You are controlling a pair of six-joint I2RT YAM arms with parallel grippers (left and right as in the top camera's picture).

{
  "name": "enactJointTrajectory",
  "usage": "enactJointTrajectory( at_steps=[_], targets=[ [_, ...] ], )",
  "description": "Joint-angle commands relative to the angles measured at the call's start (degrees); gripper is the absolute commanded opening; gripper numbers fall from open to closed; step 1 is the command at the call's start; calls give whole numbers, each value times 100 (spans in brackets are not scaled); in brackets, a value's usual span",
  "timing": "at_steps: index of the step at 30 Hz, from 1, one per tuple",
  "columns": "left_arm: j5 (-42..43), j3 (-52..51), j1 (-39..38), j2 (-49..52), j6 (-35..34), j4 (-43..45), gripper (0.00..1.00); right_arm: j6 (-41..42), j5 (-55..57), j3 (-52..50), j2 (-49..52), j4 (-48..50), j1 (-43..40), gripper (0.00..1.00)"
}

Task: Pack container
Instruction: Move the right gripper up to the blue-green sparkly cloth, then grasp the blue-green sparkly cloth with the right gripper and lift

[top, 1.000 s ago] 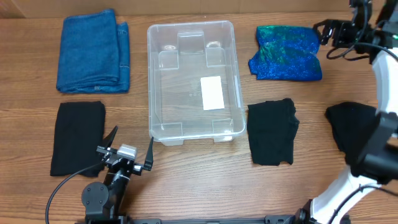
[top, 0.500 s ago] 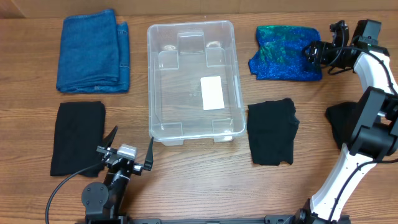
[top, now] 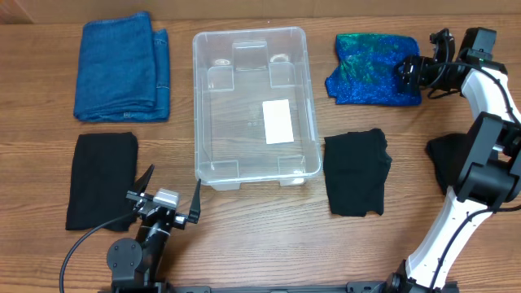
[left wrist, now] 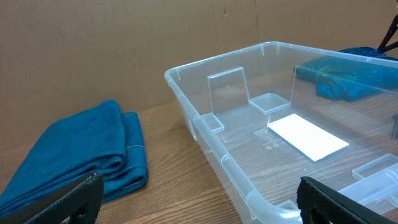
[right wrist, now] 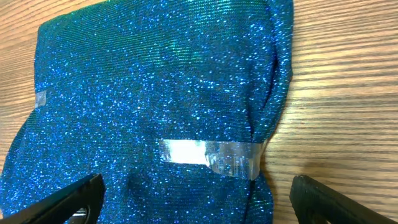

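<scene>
container point(top: 236, 122) mid-worktop | right gripper point(top: 404, 73) at far-right corner — jaws spread wide over sparkly blue cloth point(top: 370, 69) | left gripper point(top: 173, 181) by front edge — jaws wide apart

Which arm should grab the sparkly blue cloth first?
The right arm. Its open right gripper hovers over the right edge of the sparkly blue cloth. The left gripper sits far off, towards the other side of the container.

Clear rectangular container point(top: 251, 104), upright, apparently empty, white label on base
</scene>
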Motion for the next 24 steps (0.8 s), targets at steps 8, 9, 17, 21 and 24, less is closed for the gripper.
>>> enactJointTrajectory(
  at_steps=[8,9,17,21,24],
  targets=[
    [4,-22,31,-39,107,2,100,-2,570,0,81,61,212,100],
    [4,-22,31,-39,107,2,100,-2,581,-2,81,74,212,100],
    [4,-22,31,-39,107,2,100,0,616,-111,92,192,214,100],
    [4,-22,31,-39,107,2,100,0,599,-153,168,98,221,100],
    [4,-22,31,-39,107,2,100,2,597,-153,221,-79,229,100]
  ],
)
